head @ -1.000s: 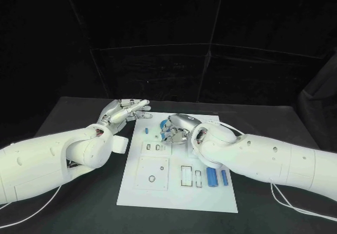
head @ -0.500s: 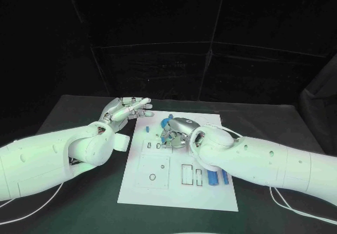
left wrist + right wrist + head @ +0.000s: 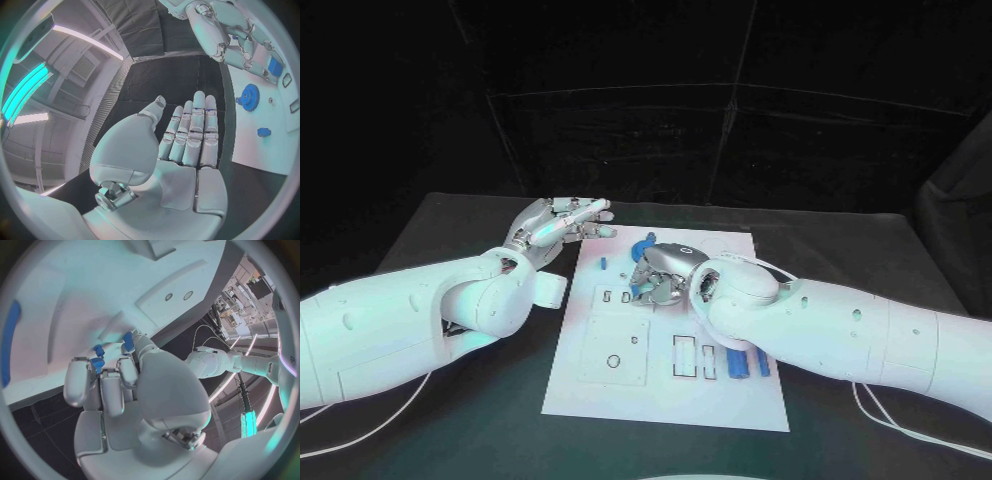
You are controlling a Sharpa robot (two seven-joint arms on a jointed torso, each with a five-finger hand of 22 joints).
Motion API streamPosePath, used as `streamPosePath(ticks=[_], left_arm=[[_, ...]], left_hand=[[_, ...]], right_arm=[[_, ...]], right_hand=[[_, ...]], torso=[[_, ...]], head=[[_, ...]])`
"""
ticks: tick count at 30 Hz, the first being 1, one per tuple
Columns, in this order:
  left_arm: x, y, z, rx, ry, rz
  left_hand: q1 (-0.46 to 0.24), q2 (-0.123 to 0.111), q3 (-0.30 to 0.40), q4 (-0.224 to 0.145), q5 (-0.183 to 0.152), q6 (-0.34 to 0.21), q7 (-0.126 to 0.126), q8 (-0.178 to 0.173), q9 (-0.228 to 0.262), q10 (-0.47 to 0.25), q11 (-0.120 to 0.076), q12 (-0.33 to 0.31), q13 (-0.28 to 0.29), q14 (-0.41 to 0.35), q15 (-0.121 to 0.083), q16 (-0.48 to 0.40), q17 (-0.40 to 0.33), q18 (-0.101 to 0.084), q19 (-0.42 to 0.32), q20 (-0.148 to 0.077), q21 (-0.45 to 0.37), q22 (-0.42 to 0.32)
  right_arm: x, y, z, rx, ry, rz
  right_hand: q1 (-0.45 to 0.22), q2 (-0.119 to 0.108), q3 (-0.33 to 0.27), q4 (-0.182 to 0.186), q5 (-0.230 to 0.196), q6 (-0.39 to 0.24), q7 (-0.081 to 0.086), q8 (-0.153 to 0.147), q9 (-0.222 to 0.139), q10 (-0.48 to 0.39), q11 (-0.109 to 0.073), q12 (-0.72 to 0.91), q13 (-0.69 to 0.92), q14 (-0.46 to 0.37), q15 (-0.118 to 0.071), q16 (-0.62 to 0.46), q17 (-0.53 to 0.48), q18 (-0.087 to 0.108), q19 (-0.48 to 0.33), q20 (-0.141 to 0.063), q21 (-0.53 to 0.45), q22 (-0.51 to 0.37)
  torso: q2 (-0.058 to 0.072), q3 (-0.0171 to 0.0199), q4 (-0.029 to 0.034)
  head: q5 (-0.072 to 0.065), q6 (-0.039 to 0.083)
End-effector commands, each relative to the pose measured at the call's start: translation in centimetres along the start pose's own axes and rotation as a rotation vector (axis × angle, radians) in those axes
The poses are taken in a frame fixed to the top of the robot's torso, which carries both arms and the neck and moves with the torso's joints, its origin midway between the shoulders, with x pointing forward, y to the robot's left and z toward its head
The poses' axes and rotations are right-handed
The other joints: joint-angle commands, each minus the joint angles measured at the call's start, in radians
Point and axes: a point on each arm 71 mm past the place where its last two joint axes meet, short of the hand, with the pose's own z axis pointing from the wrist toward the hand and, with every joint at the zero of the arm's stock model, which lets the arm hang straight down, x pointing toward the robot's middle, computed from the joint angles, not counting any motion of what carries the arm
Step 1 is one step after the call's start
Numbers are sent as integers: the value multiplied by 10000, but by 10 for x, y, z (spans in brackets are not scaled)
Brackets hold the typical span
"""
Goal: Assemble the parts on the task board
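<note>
Holding: right hand (image 3: 664,272) is curled over the upper middle of the task board (image 3: 661,405), fingers (image 3: 100,385) closed round a small blue part (image 3: 98,363); the right wrist view shows blue at the fingertips, pressed near the white board face.
Left hand: (image 3: 560,225) raised above the bench (image 3: 473,225) just off the board's upper left corner, palm flat, fingers (image 3: 194,132) straight and side by side, holding nothing.
Task board: white plate lying lengthwise in the middle of the black bench, between the two arms.
Blue gear: (image 3: 249,96) lies flat near the board's far end; in the head view it is partly hidden behind the right hand.
Small blue peg: (image 3: 602,265) lies near the board's left edge, close to the left hand; seen also in the left wrist view (image 3: 264,132).
Blue bars: two long parts (image 3: 737,365) lie side by side at the board's right edge, partly covered by the right forearm.
Recesses: a round hole (image 3: 612,363) and rectangular slots (image 3: 682,357) outlined in the board's near half.
Obstruction: the right hand and forearm cover the board's middle right; what sits directly under the palm cannot be told.
</note>
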Motion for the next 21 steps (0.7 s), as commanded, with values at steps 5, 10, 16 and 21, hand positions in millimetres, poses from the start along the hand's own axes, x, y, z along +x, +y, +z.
streamPosePath(ticks=[5,10,16,21], left_arm=[[2,-1,1,46,155,-72],[2,-1,1,44,151,-69],[2,-1,1,41,152,-69],[2,-1,1,40,150,-68]], left_hand=[[43,76,4,-54,2,-9,-12,-26,4,-19,-23,-36,-1,-50,21,-42,11,146,-48,44,-59,-12],[43,76,4,-54,2,-9,-12,-26,4,-19,-23,-36,-1,-50,21,-42,11,146,-48,44,-59,-12],[43,76,4,-54,2,-9,-12,-26,4,-19,-23,-36,-1,-50,21,-42,11,146,-48,44,-59,-12],[43,76,4,-54,2,-9,-12,-26,4,-19,-23,-36,-1,-50,21,-42,11,146,-48,44,-59,-12]], right_arm=[[5,2,0,-93,400,-251],[5,3,-1,-102,412,-315],[5,3,-1,-46,360,-390],[4,2,-2,27,212,-429]], right_hand=[[-164,-42,34,18,17,-1,5,-64,-4,-50,-27,-84,0,833,-50,-22,1522,-43,-40,-20,-63,-30],[-324,-186,-15,58,55,-47,29,-104,-14,-66,-6,-112,-18,836,-33,-19,1532,-43,-40,-6,-70,-33],[-474,-310,-55,112,125,-119,56,-156,-25,-129,16,-221,-109,834,-16,-25,1526,-37,-57,10,-89,-63],[-540,-393,-63,130,138,-250,95,-234,-44,-213,45,-358,-223,826,6,-45,1491,-27,-89,26,-118,-114]], torso=[[1,1,2],[-1,-3,6],[4,-1,5],[3,0,6]], head=[[-10,-8],[-12,-5],[-11,-2],[-18,3]])
